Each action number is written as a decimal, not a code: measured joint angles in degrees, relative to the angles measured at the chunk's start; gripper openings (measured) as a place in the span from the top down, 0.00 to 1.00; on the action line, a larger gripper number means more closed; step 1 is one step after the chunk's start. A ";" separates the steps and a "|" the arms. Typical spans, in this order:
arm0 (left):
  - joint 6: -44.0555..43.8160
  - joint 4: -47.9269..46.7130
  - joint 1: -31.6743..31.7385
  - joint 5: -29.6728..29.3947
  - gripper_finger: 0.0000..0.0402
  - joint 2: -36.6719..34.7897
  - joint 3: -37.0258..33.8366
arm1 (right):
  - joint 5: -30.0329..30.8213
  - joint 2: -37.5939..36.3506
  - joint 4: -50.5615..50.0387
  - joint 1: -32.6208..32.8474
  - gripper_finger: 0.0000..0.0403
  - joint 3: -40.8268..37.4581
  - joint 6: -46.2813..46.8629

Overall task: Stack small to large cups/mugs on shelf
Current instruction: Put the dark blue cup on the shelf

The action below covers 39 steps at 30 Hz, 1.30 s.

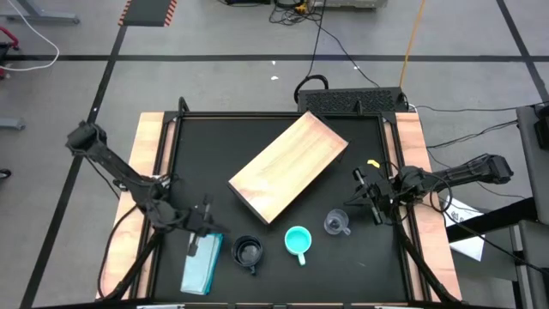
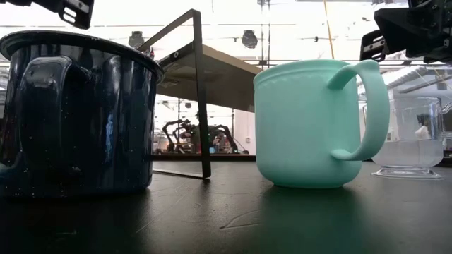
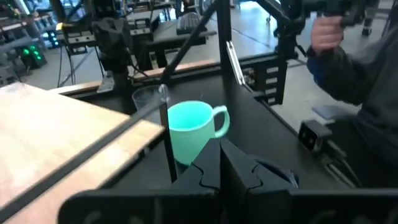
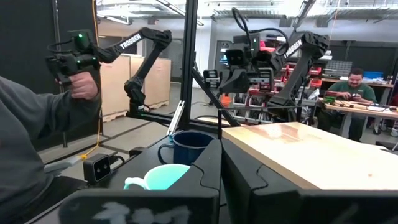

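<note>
Cups unstacked — navy mug (image 1: 248, 253) and turquoise mug (image 1: 298, 241) between my shut, empty left gripper (image 1: 202, 225) and right gripper (image 1: 374, 201), clear cup (image 1: 336, 224) nearest the right — shelf (image 1: 289, 166) bare, all stacking left.

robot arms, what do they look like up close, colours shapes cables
Both arms are slim, dark, jointed links on black bases at the table's side edges. The left gripper and right gripper are black, with flat angular fingers that have stepped inner edges. Thin dark cables run along the arms.
</note>
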 joint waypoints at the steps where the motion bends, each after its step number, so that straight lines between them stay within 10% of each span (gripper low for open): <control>1: -0.04 -0.14 0.18 0.38 1.00 0.42 0.32 | 0.01 -0.01 0.00 0.00 1.00 0.00 0.00; 39: -1.43 -13.36 6.70 8.86 1.00 13.42 17.01 | 0.03 0.00 0.42 0.00 1.00 0.02 -0.44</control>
